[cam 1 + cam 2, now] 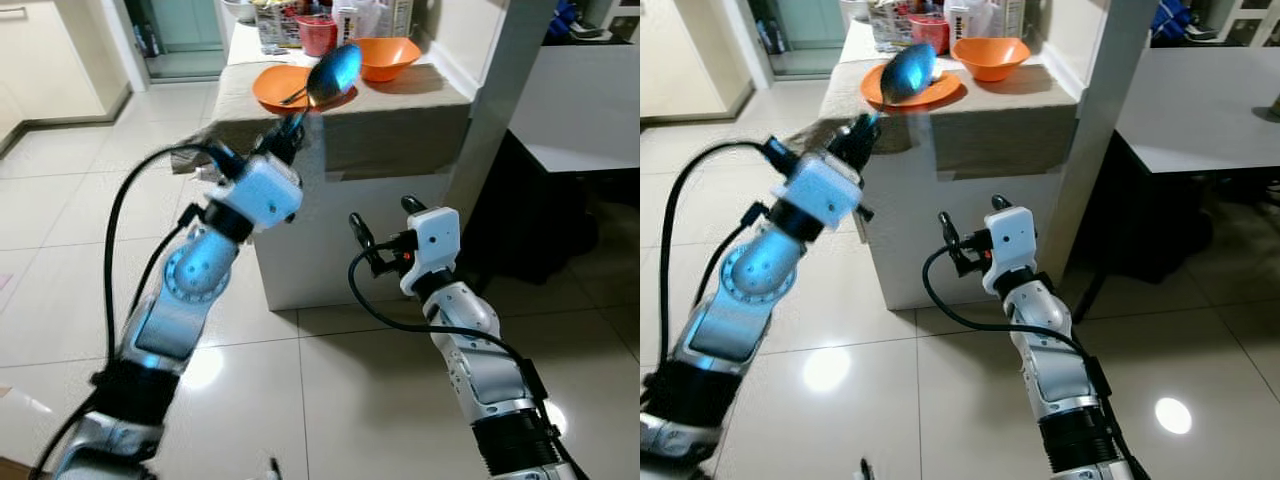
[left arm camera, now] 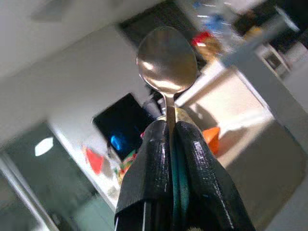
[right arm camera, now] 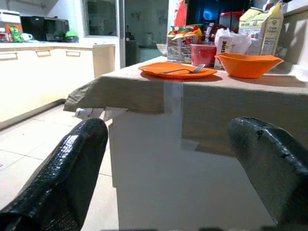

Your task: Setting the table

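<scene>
Steel spoon (image 1: 334, 72): polished bowl up, handle pinched between my left gripper's fingers; it is raised in the air in front of the counter, and from the head views its bowl overlaps the orange plate beyond it.
Left gripper (image 2: 171, 144): jaws clamped tight on the spoon handle (the two black fingers (image 2: 147, 168) press against it from either side); I see the arm lifted and reaching toward the counter.
Right gripper (image 1: 385, 235): jaws spread wide apart, holding nothing; it sits lower, in front of the counter's white side, pointing at it.
Orange plate (image 3: 177, 71): flat on the cloth near the counter's front edge.
Fork (image 3: 185, 70): lying across the plate, tines toward the bowl.
Orange bowl (image 3: 248, 64): on the cloth just beside the plate, apart from it.
Red cup (image 3: 204, 54): standing behind the plate and bowl.
Cartons and packets (image 3: 267, 26): crowded at the back of the counter, labels I cannot read.
Cloth (image 3: 130, 91): beige, draped over the counter top and hanging down its front.
Counter (image 1: 330, 250): white block on a pale tiled floor (image 1: 60, 200).
Grey table (image 1: 1200, 110): off to my right, past a white post.
</scene>
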Controlling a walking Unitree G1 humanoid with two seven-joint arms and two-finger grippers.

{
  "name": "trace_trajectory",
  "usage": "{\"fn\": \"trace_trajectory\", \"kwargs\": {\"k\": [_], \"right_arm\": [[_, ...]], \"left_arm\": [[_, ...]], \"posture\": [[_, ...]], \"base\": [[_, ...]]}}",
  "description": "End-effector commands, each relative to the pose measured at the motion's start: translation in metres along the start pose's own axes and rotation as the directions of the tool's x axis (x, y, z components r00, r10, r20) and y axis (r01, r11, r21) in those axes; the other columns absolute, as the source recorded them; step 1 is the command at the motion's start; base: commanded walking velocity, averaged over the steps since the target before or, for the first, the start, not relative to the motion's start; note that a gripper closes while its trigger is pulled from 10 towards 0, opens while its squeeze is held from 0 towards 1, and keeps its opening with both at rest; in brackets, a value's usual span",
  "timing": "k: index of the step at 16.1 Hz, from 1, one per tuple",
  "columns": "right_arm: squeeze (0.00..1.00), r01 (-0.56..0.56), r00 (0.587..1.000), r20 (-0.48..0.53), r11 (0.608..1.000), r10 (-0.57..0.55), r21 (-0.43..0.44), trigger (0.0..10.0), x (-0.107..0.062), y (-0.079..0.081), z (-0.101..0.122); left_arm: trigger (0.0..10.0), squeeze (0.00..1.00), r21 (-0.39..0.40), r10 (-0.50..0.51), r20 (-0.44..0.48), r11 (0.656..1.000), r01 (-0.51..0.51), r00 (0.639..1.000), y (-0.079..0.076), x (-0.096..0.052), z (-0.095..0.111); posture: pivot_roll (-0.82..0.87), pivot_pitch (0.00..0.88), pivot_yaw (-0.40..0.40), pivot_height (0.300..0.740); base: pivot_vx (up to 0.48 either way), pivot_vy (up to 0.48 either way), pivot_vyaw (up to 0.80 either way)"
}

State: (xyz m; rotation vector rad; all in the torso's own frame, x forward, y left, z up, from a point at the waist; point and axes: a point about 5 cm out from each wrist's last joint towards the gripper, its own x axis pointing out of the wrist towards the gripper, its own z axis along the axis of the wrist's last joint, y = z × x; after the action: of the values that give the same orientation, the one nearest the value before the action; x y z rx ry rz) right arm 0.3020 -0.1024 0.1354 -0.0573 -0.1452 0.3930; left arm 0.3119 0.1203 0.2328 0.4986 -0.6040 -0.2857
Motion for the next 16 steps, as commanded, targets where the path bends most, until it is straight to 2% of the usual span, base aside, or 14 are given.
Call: {"fn": "trace_trajectory", "kwargs": {"k": [1,2,3,4,5,6,8,9,11,12,13,15,16], "right_arm": [[0.0,0.0,0.999,0.039,1.0,0.001,-0.005,10.0,0.004,0.0,0.009],[0.0,-0.001,0.999,0.048,1.0,0.001,-0.001,10.0,0.004,0.0,0.011],[0.0,-0.004,0.998,0.055,1.0,0.003,0.002,10.0,0.005,0.001,0.012],[0.0,-0.014,0.998,0.062,1.0,0.013,0.012,10.0,0.008,0.003,0.015],[0.0,-0.016,0.998,0.066,1.0,0.014,0.024,10.0,0.01,0.004,0.017],[0.0,-0.029,0.997,0.069,0.998,0.025,0.053,10.0,0.014,0.007,0.021],[0.0,-0.052,0.997,0.07,0.979,0.039,0.197,10.0,0.023,0.01,0.028],[0.0,-0.05,0.997,0.07,0.972,0.034,0.229,10.0,0.026,0.009,0.03],[0.0,-0.053,0.997,0.067,0.983,0.042,0.177,10.0,0.025,0.008,0.027],[0.0,-0.048,0.998,0.052,0.987,0.041,0.154,10.0,0.023,0.007,0.023],[0.0,-0.031,0.999,0.037,0.994,0.027,0.108,10.0,0.018,0.005,0.017],[0.0,0.163,0.987,-0.008,0.986,-0.163,-0.036,10.0,0.005,-0.019,0.005],[0.0,0.182,0.983,-0.012,0.981,-0.183,-0.065,10.0,0.001,-0.022,0.003]], "left_arm": [[0.0,0.0,-0.171,0.145,-0.085,0.973,-0.158,0.986,0.02,0.005,-0.008],[0.0,0.0,-0.268,0.204,-0.133,0.935,-0.234,0.97,0.025,0.006,-0.012],[0.0,0.0,-0.326,0.235,-0.162,0.904,-0.277,0.958,0.027,0.006,-0.015],[0.0,0.0,-0.475,0.278,-0.246,0.801,-0.365,0.929,0.024,0.002,-0.021],[0.0,0.0,-0.507,0.281,-0.26,0.774,-0.378,0.924,0.022,0.002,-0.022],[0.0,0.0,-0.552,0.287,-0.289,0.729,-0.404,0.913,0.02,0.001,-0.022],[0.0,0.0,-0.59,0.276,-0.292,0.701,-0.4,0.916,0.015,0.003,-0.017],[0.0,0.0,-0.589,0.27,-0.284,0.709,-0.389,0.92,0.015,0.004,-0.014],[0.0,0.0,-0.543,0.225,-0.27,0.768,-0.341,0.936,0.01,0.003,-0.012],[0.0,0.0,-0.55,0.192,-0.294,0.767,-0.33,0.936,0.006,0.001,-0.016],[0.0,0.0,-0.549,0.149,-0.329,0.773,-0.317,0.933,0.002,-0.005,-0.022],[0.0,0.0,-0.537,0.034,-0.465,0.783,-0.313,0.884,-0.005,-0.032,-0.049],[0.0,0.0,-0.528,0.028,-0.491,0.785,-0.323,0.871,-0.004,-0.04,-0.054]], "posture": [[-0.1,0.0,0.056,0.74],[-0.11,0.0,0.056,0.74],[-0.11,0.0,0.057,0.74],[-0.11,0.0,0.057,0.74],[-0.11,0.0,0.057,0.74],[-0.11,0.0,0.057,0.74],[-0.11,0.0,0.059,0.74],[-0.11,0.0,0.059,0.74],[-0.11,0.0,0.057,0.74],[-0.11,0.0,0.054,0.74],[-0.11,0.0,0.057,0.74],[-0.11,0.0,0.06,0.74],[-0.11,0.0,0.059,0.74]], "base": [[0.0,0.0,0.0],[0.0,0.0,0.0],[0.0,0.0,0.0],[0.0,0.0,0.0],[0.0,0.0,0.0],[0.0,0.0,0.0],[0.0,0.0,0.0],[0.0,0.0,0.0],[0.0,0.0,0.0],[0.0,0.0,0.0],[0.0,0.0,0.0],[0.0,0.0,0.0],[0.0,0.0,0.0]]}}
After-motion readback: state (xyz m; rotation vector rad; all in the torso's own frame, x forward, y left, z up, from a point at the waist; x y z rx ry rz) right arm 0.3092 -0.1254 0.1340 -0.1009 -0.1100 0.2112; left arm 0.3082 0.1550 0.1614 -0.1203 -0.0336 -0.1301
